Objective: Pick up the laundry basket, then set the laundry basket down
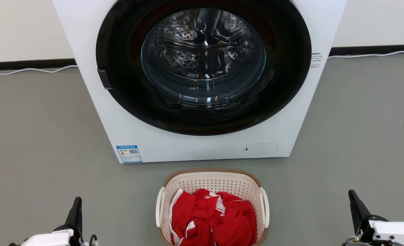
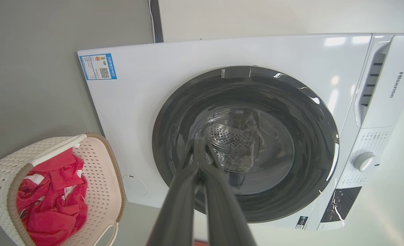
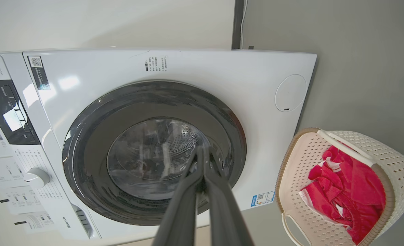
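Note:
The laundry basket (image 1: 215, 182), cream-white and perforated with a brown rim and two white side handles, stands on the grey floor just before the washing machine. Red clothes with white trim (image 1: 212, 218) lie in it. The same basket (image 2: 101, 164) shows at the lower left of the left wrist view, and the basket (image 3: 393, 160) sits at the lower right of the right wrist view. My left gripper (image 1: 77, 201) is low at the left, well apart from the basket, shut and empty (image 2: 199, 141). My right gripper (image 1: 352, 194) is low at the right, equally apart, shut and empty (image 3: 202, 150).
A white front-loading washing machine (image 1: 284, 130) with a round dark glass door (image 1: 203, 65) stands right behind the basket, door closed. A white cable (image 1: 27, 70) runs along the dark skirting at the wall. Grey floor (image 1: 37, 143) spreads on both sides of the basket.

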`<state>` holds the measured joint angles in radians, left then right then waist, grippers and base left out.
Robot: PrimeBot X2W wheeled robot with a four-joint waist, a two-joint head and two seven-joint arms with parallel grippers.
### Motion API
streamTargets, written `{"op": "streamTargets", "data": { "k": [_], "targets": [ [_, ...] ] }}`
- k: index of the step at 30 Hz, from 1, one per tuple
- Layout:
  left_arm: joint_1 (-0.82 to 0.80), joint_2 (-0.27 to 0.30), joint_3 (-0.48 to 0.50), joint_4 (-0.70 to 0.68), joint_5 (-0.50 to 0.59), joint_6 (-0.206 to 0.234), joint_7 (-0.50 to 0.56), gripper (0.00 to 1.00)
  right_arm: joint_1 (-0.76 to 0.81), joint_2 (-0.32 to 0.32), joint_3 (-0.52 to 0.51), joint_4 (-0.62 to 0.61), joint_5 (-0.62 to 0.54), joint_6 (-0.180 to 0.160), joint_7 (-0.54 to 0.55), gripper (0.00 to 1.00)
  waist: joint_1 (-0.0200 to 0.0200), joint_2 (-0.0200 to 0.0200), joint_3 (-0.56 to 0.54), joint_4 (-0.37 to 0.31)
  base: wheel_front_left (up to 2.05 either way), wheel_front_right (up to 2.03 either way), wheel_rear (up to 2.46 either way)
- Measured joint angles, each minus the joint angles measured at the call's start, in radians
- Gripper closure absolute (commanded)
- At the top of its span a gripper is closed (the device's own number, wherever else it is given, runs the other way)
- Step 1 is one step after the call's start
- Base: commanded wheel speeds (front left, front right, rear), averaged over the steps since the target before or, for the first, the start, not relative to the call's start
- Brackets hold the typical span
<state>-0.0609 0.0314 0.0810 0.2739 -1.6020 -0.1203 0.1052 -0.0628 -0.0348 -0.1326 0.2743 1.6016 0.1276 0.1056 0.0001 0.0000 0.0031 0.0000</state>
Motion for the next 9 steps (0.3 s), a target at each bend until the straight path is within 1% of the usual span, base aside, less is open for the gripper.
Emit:
{"op": "streamTargets", "data": {
  "k": [9],
  "targets": [
    [0.0, 0.0, 0.0, 0.0, 0.0, 0.0, 0.0, 1.0, 0.0, 0.0, 0.0, 0.0, 0.0, 0.0, 0.0, 1.0, 0.0, 0.0, 0.0, 0.0, 0.0, 0.0, 0.0]
  ]
}}
